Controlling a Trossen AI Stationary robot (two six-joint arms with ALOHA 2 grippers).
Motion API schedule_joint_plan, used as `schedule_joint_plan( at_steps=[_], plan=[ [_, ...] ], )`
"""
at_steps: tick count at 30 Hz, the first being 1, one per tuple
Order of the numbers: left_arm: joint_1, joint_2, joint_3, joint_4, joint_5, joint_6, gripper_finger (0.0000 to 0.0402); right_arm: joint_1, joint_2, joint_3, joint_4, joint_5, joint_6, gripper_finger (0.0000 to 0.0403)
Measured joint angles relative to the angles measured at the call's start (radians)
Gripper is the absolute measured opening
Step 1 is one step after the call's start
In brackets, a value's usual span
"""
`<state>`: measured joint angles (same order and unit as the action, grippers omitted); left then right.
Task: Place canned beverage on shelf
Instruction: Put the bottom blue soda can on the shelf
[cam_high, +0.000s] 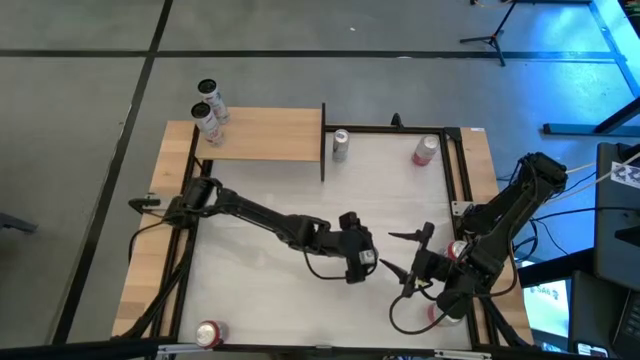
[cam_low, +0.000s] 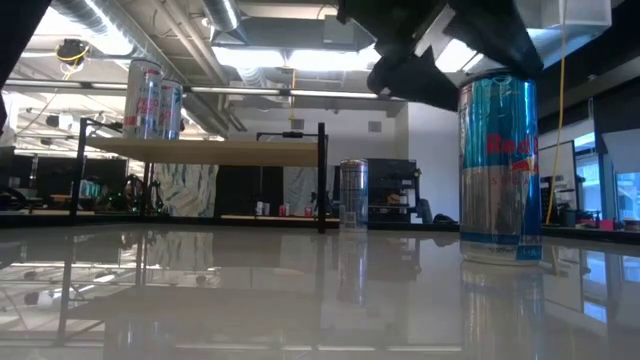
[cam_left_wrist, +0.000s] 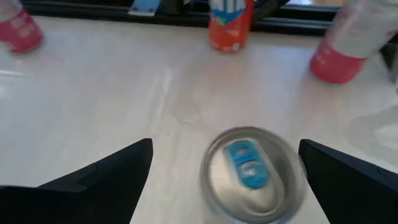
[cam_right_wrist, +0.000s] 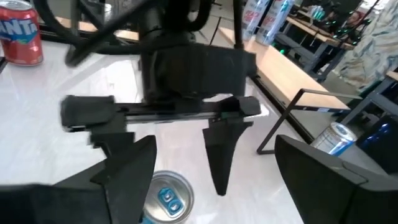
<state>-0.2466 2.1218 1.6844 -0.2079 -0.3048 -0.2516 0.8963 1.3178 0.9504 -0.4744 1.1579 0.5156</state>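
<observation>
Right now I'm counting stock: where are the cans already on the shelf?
In the high view, two cans stand together at the far-left corner of the shelf; the low view shows them atop its left end.

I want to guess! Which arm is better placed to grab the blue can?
Left. The left gripper hangs over the can, open fingers either side, and the shelf is on its side. The right gripper waits nearby.

two cans (cam_high: 208, 110) on shelf (cam_high: 265, 134) | silver can (cam_high: 341, 145) just right of shelf
</observation>
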Motion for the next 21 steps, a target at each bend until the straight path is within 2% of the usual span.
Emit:
schedule_joint_plan(
  at_steps=[6, 11, 16, 21],
  plan=[
    [0.001, 0.014, 0.002, 0.009, 0.028, 0.001, 0.0388, 0.000, 0.000, 0.000, -0.001, -0.001, 0.000, 0.0326],
    [0.003, 0.043, -0.001, 0.028, 0.036, 0.025, 0.0365, 0.000, 0.000, 0.000, -0.006, -0.002, 0.000, 0.0326],
    [-0.005, 0.041, 0.000, 0.036, 0.034, 0.051, 0.0322, 0.000, 0.000, 0.000, -0.010, -0.007, 0.002, 0.0326],
    [-0.012, 0.041, 0.000, 0.035, 0.038, 0.087, 0.0258, 0.000, 0.000, 0.000, -0.010, -0.007, 0.002, 0.0326]
  ],
)
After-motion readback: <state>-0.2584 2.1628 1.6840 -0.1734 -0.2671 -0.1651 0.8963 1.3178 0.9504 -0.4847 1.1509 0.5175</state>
